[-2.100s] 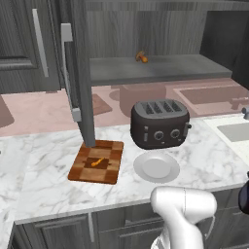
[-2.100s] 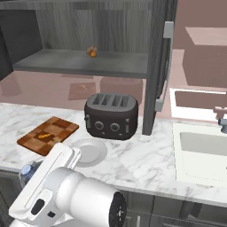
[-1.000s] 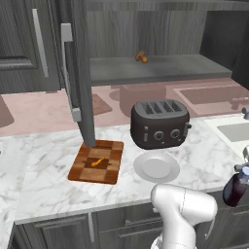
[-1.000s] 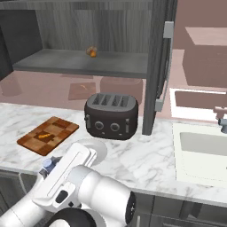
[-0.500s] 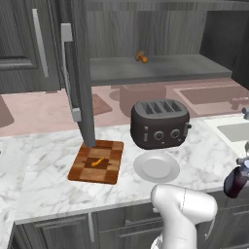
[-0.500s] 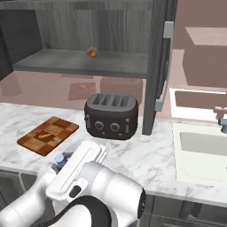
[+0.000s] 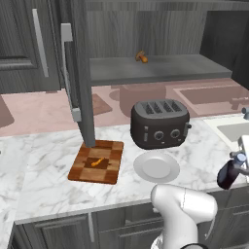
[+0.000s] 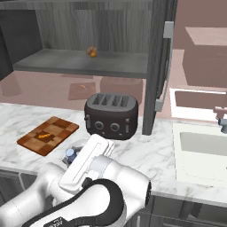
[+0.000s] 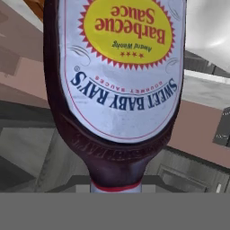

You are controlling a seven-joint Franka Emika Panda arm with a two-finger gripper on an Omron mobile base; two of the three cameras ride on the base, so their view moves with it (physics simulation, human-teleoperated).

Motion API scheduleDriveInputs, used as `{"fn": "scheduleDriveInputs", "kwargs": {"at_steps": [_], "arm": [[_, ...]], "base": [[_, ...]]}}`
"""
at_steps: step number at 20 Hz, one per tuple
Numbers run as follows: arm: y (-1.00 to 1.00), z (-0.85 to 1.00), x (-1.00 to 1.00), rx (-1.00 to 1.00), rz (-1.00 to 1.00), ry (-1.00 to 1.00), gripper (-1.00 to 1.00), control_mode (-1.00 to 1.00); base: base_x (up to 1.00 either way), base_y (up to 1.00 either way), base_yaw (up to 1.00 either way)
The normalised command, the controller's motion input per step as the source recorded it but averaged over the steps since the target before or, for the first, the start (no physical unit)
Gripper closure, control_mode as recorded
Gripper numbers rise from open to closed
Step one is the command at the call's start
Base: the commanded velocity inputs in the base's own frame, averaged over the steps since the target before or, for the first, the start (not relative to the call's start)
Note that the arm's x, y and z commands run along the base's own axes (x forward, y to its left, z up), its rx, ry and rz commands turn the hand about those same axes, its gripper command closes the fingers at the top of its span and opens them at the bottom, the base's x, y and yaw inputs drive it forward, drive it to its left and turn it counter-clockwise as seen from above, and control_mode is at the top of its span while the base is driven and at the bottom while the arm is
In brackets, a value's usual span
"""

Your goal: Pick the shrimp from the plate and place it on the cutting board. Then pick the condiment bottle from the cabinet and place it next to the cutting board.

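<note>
The arm [image 8: 88, 195] is glossy white, built of thick rounded segments that swell into bulbous housings at the joints. A wide black band curves across the nearest housing in the right base view (dark trim between the white shells), with small white lettering near its lower edge, too small to read. A flat, pale, oblong link [image 8: 87, 160] rises from it. In the left base view a smooth white dome [image 7: 184, 210] shows, dark underneath.

Even, soft rendered light; sharp throughout, faint shadows.
</note>
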Motion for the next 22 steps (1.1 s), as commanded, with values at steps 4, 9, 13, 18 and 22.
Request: {"fn": "scheduleDriveInputs", "kwargs": {"at_steps": [4,9,13,18,22], "arm": [[0.00,-0.37,0.26,0.07,0.02,0.00,1.00,-1.00],[0.00,-0.28,0.22,0.07,0.02,-0.01,1.00,-1.00],[-0.03,-0.10,0.16,0.04,0.00,-0.01,1.00,-1.00],[-0.09,0.00,0.13,0.00,0.00,0.00,1.00,-1.00],[-0.11,0.00,0.13,0.00,0.00,0.00,1.00,-1.00]], "base": [[0.00,0.00,0.00],[0.00,0.00,0.00],[0.00,0.00,0.00],[0.00,0.00,0.00],[0.00,0.00,0.00]]}}
